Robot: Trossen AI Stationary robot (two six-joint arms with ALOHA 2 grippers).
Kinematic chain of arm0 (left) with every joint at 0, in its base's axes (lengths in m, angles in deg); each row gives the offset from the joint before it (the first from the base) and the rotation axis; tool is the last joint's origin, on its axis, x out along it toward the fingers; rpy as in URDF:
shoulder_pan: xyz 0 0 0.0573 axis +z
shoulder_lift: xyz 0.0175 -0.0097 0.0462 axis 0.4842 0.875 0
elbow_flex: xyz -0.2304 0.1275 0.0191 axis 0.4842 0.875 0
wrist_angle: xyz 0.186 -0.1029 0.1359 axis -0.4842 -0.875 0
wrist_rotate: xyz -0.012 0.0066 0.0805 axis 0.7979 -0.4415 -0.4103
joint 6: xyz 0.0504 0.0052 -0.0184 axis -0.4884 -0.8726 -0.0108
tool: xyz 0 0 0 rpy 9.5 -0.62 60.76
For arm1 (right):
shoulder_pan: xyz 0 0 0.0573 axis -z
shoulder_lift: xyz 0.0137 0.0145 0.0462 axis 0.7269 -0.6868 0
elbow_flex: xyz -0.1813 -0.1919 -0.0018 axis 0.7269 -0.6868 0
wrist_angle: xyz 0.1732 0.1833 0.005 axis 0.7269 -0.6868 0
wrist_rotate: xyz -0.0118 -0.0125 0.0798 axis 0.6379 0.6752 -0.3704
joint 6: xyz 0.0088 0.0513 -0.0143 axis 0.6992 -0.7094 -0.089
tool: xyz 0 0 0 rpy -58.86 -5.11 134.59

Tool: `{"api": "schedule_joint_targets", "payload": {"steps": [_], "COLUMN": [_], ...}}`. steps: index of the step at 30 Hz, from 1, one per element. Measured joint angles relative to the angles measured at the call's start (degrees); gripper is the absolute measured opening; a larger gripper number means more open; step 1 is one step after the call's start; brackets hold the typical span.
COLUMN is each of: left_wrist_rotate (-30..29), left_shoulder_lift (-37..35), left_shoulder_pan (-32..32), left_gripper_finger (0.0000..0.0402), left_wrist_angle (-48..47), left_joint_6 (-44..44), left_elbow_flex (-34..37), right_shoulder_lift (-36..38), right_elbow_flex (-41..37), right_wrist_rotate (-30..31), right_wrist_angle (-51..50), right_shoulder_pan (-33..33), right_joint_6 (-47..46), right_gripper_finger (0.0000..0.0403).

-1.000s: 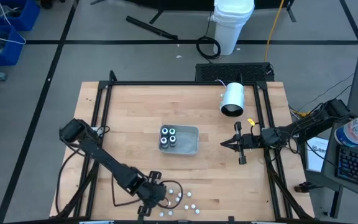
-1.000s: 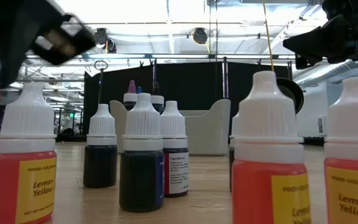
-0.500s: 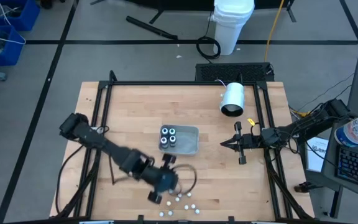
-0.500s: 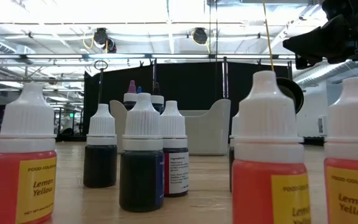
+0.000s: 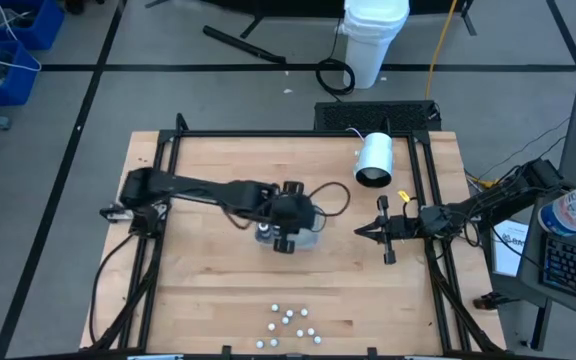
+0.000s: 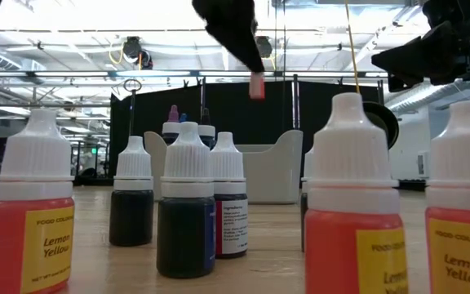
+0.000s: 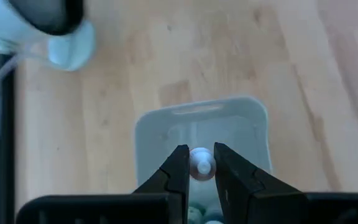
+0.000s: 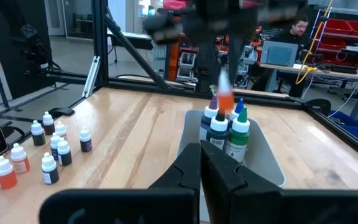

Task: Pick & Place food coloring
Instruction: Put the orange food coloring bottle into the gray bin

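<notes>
Food coloring [image 6: 31, 237] labels read "Lemon Yellow"

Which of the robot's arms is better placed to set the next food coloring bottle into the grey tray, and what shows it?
Left. The left gripper already grips a bottle directly above the grey tray. The right gripper waits shut and empty beside the tray.

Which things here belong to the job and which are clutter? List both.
Job: bottle held by left gripper; grey tray holding bottles; loose bottles near table edge.
Clutter: white cylinder; white bucket; idle right gripper, shut.
</notes>
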Motion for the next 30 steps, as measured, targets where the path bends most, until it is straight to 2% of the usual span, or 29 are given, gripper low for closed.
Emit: {"api": "schedule_joint_targets", "payload": {"steps": [8, 21, 30], "left_wrist_rotate": [-0.63, -2.81, -2.78], "left_shoulder_lift": [7.96, 10.84, 13.23], "left_shoulder_pan": [1.28, 1.87, 2.52], "left_gripper_finger": [0.0055, 0.0055, 0.0055], "left_wrist_angle": [0.15, 3.31, 6.40], "left_joint_6": [-1.55, 9.43, 10.36], "left_elbow_flex": [0.07, 0.13, 0.17], "right_shoulder_lift": [0.09, 0.09, 0.10], "right_elbow_flex": [0.00, 0.00, 0.00], "right_wrist_rotate": [-0.01, -0.13, -0.15], "right_wrist_angle": [-0.38, -1.01, -0.95], "right_shoulder_pan": [0.00, 0.00, 0.00], "right_joint_6": [0.09, 0.07, -0.08], "right_gripper_finger": [0.0000, 0.0000, 0.0000]}}
